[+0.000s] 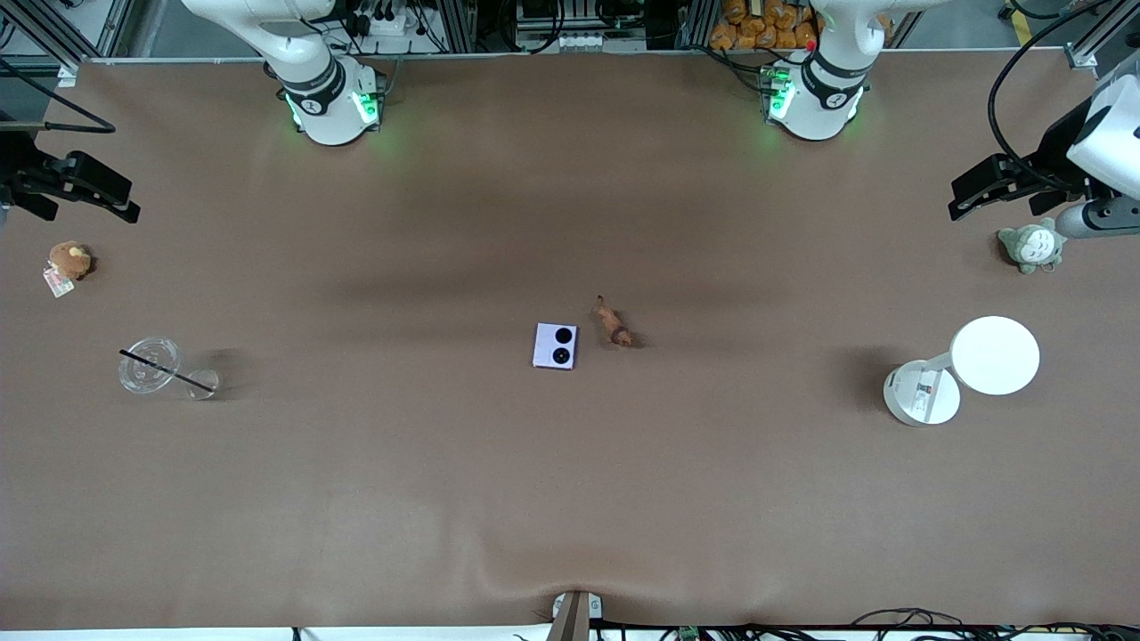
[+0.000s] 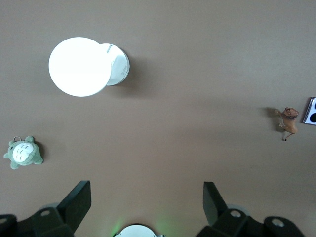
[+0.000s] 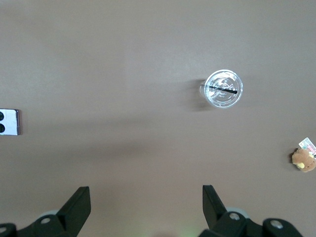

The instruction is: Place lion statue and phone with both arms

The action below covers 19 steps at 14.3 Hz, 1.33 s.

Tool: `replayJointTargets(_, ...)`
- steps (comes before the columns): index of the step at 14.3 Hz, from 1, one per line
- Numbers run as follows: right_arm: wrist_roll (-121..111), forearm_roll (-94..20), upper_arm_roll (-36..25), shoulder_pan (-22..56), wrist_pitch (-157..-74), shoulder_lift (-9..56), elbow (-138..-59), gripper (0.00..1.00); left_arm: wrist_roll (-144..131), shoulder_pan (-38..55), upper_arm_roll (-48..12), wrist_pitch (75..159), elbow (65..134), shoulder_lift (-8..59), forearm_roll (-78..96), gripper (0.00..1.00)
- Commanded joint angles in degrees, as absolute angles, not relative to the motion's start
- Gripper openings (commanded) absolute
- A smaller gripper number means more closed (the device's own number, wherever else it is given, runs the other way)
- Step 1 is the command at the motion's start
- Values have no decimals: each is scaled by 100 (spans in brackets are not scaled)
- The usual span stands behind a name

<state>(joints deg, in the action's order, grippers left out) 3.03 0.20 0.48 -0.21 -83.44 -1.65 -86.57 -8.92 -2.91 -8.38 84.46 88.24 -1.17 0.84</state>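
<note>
While arms wait at table point(image 1: 570, 499) ends, phone point(image 1: 556, 345) beside lion statue point(image 1: 613, 324)

Brown table point(image 1: 570, 499), aluminium framing point(image 1: 53, 36) along its edge.

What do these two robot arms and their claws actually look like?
Both arms are glossy white with rounded shells, black bands at the joints and green lights glowing at their bases. The left gripper and right gripper are matte black, each with two blunt wedge-shaped fingers. Black cables trail near the left arm.
</note>
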Motion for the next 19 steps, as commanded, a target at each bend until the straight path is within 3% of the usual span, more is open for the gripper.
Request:
replayJointTargets(1,553,97,176,-88,-8376,-325,-8806,100,-870,-290,-853,8332,8736,-88,-70,100)
replayJointTargets(19,554,97,158,-88,-8525,-281,-8815,100,-1002,-246,-879,8437,8789,211,-229,100)
